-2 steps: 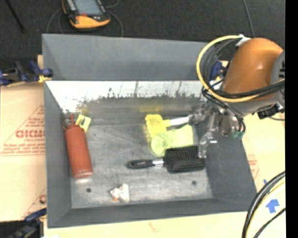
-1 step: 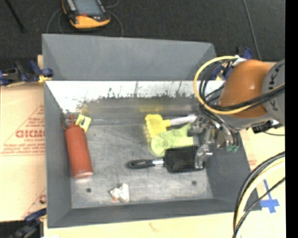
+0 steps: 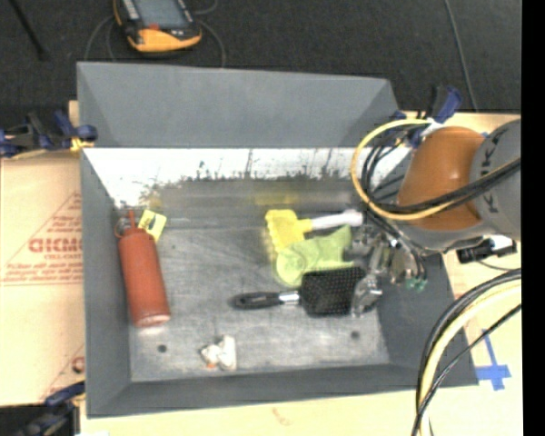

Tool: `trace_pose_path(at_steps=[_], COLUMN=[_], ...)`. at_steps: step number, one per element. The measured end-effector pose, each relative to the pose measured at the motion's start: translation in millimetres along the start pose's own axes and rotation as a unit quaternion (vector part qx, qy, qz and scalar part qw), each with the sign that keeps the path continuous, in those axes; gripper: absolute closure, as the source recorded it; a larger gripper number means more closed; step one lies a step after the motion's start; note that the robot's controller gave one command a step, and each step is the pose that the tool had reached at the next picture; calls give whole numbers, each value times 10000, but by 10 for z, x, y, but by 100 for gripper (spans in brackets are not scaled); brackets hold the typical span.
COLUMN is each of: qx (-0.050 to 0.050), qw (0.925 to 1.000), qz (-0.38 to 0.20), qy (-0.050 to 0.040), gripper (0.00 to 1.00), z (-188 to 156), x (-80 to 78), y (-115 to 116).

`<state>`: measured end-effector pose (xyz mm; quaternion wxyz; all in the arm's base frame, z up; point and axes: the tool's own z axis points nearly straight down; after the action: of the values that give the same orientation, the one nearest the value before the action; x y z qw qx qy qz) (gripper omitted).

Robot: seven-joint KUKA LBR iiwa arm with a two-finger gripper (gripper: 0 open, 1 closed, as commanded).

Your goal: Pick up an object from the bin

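Grey metal bin (image 3: pixel 109 243) seen from above, with the arm entering from 3 o'clock.

The arm's orange-covered wrist (image 3: pixel 440 180), looped with black and yellow cables, hangs over the bin's 3 o'clock wall. Below it the jaws sit low over the floor at the 3 o'clock side. Whether the jaws are released or clenched cannot be told, as the metal parts there run together.

The thing nearest the jaws is a black plastic hairbrush (image 3: pixel 309 296). It lies flat on the floor between the centre and 3 o'clock. Its broad bristled head points toward 3 o'clock, right beside the jaws, and its thin handle points toward 9 o'clock. Nothing can be made out between the jaws, and whether they touch the brush head is unclear.

Just beyond the brush, toward 1 o'clock, lie a pale green soft lump (image 3: pixel 313 254) and a yellow blocky plastic piece (image 3: pixel 283 230), touching each other. A white rod (image 3: pixel 331 219) runs from the yellow piece toward 3 o'clock.

At 9 o'clock, well apart from the brush, a red cylinder with a black top (image 3: pixel 143 275) lies along the wall. A small yellow tag (image 3: pixel 153 222) sits at its upper end.

Near 7 o'clock a crumpled white scrap (image 3: pixel 218 354) rests alone on the floor.
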<state>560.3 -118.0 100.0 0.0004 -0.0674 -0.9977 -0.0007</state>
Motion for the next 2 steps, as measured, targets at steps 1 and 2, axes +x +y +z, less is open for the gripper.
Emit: trace_pose_path(at_steps=[1, 2], qx=[5, 20], qw=[9999, 9999], qz=[137, 106], qy=[-37, -19], gripper=[0, 0], z=[-193, 267], x=[-13, -159], y=[-104, -40])
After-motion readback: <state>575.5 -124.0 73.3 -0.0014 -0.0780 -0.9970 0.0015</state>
